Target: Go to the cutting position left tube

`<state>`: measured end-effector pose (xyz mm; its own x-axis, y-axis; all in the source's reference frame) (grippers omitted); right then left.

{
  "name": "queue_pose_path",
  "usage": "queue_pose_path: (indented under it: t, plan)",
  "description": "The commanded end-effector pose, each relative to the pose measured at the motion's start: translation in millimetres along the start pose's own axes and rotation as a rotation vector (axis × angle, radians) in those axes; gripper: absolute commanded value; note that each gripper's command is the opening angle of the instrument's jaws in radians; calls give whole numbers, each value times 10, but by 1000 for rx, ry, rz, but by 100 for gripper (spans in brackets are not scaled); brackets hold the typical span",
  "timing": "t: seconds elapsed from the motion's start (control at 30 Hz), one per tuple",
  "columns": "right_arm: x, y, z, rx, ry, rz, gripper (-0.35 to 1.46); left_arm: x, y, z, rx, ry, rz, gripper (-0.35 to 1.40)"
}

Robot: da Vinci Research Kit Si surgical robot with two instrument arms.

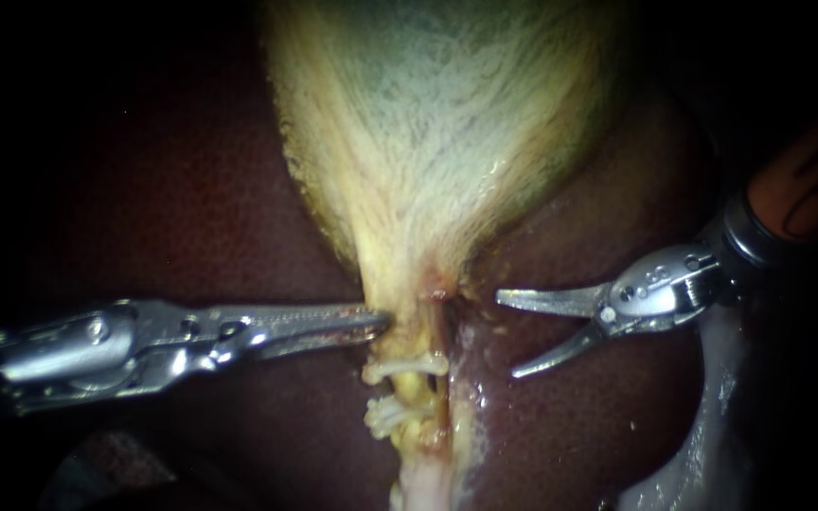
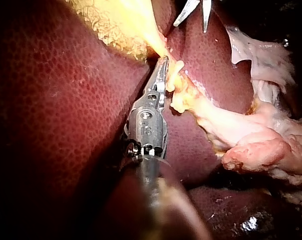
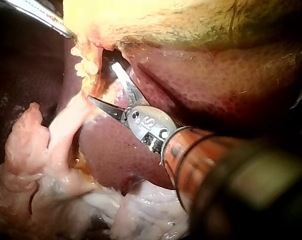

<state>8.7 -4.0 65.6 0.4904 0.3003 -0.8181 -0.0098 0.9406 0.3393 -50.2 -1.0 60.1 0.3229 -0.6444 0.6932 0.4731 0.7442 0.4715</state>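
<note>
Showing two instruments: left instrument, jaws clamped on gallbladder; right instrument, jaws apart.

Light's clearly coming off the scope itself. In the endoscope view the gallbladder above the spread jaws of the right instrument is lit up bright, while the liver drops to near black out toward the edges. There are wet glare streaks just below those jaws, plus hot highlights on the metal of the left instrument. The left wrist view is decently lit, with deep shadow back along the shaft. In the right wrist view the tissue ahead of the jaws is bright, with a heavy shadow in the crease under the gallbladder beside them.
</note>
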Motion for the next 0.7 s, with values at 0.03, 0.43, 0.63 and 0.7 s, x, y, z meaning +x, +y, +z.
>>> queue_pose_path:
  t: [0.03, 0.43, 0.63, 0.7]
  plan:
    - [-1, -4, 2, 14, 5, -1, 143, -1, 0, -2, 2, 0, 0, -35]
    - [-14, -65, 76, 182, 43, 107, 143, -16, 24, -50, -21, 7, -11, -35]
    - [-26, -86, 122, 235, 46, 134, 143, -17, 28, -54, -25, 4, -13, -35]
    - [-31, -89, 130, 253, 39, 136, 143, -17, 27, -54, -25, 4, -14, -35]
